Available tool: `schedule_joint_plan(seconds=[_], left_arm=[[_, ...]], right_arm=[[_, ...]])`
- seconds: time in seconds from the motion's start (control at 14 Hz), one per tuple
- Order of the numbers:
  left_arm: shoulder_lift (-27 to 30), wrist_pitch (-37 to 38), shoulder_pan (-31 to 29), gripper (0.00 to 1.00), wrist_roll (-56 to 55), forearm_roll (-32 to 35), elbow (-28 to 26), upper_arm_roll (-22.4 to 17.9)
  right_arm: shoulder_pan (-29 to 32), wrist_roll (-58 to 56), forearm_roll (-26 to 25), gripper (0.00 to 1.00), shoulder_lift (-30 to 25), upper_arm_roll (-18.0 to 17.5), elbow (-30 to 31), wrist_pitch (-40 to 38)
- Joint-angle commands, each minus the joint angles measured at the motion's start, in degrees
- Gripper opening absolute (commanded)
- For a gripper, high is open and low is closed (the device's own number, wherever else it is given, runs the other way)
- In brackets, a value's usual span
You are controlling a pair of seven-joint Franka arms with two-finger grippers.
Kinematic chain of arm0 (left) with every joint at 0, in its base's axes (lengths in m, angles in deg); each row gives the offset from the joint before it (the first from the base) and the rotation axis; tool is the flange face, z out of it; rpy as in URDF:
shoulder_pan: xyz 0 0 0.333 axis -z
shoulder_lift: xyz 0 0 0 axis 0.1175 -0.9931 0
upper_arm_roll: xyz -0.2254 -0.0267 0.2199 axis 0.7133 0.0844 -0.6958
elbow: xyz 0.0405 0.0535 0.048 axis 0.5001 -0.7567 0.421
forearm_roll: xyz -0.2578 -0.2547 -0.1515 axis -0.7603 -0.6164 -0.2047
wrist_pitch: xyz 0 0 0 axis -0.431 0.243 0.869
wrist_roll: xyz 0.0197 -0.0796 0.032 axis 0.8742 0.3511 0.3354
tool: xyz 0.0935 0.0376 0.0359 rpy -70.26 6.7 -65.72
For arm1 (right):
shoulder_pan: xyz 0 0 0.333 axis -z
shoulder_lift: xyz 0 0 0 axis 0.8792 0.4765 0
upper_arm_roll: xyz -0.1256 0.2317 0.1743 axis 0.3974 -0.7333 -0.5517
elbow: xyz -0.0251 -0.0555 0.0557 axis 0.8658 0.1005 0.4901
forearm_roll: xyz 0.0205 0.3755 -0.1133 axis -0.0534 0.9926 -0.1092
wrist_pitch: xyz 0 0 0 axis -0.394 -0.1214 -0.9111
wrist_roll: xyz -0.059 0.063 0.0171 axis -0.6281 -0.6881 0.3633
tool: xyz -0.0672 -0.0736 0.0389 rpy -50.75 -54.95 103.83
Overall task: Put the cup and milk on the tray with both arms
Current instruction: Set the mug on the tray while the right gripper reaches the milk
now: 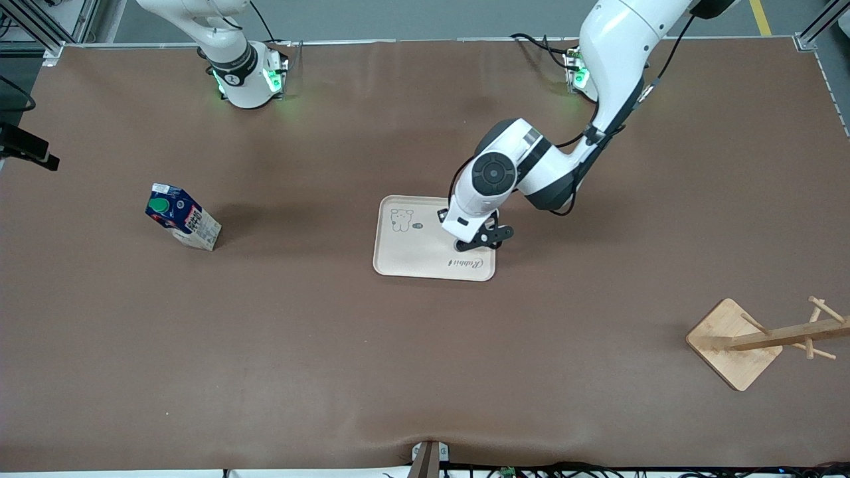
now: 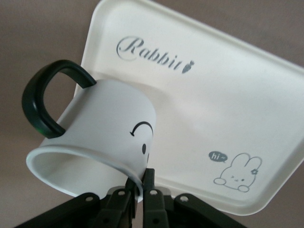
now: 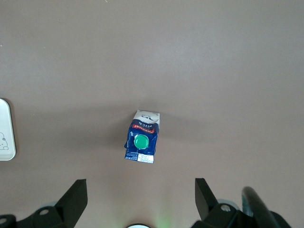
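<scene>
While left gripper (image 2: pixel 138 186) pinches cup (image 2: pixel 102 137) rim over tray (image 1: pixel 398 255) at frame centre, right gripper (image 3: pixel 140 199) spread wide and empty above milk (image 1: pixel 180 216), middle left, on table (image 1: pixel 425 365).

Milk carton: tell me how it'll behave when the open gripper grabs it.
The milk carton stands upright on a narrow base, taller than wide, so a sideways nudge could tip it. Its printed walls look like thin card and may dent under a hard squeeze. The right gripper hangs open above it; the sloped top and green cap give poor purchase.
</scene>
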Motion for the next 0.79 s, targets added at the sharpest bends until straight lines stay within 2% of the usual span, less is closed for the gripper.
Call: schedule_joint_plan(seconds=[0.0, 0.14, 0.29, 0.36, 0.5, 0.71], left_arm=[[-0.87, 3.77, 0.74, 0.00, -0.95, 0.30, 1.62, -0.19], [-1.40, 4.13, 1.18, 0.00, -1.04, 0.30, 1.62, -0.19], [-1.66, 4.13, 1.09, 0.23, -0.69, 0.91, 1.80, -0.19], [-1.75, 4.13, 1.09, 0.46, -0.43, 1.18, 2.41, -0.19], [-2.10, 4.22, 1.96, 1.00, -0.69, 1.27, 4.08, -0.45], [-1.23, 7.45, 1.45, 1.00, -0.60, 1.27, 8.37, -0.80]], right_arm=[[0.83, -0.56, 0.45, 1.00, 2.16, -0.53, -1.19, -0.24], [1.01, -0.65, 0.36, 1.00, 5.75, -0.53, -1.28, -0.33], [1.18, -0.57, 0.01, 1.00, 7.78, -0.53, -1.19, 0.11], [1.10, -0.30, 0.10, 1.00, 10.66, -0.53, -1.36, -0.41], [0.83, -0.13, 0.54, 1.00, 12.09, -0.53, -0.14, 0.02], [0.22, 0.05, 0.80, 1.00, 11.40, -0.62, 9.67, 8.35]])
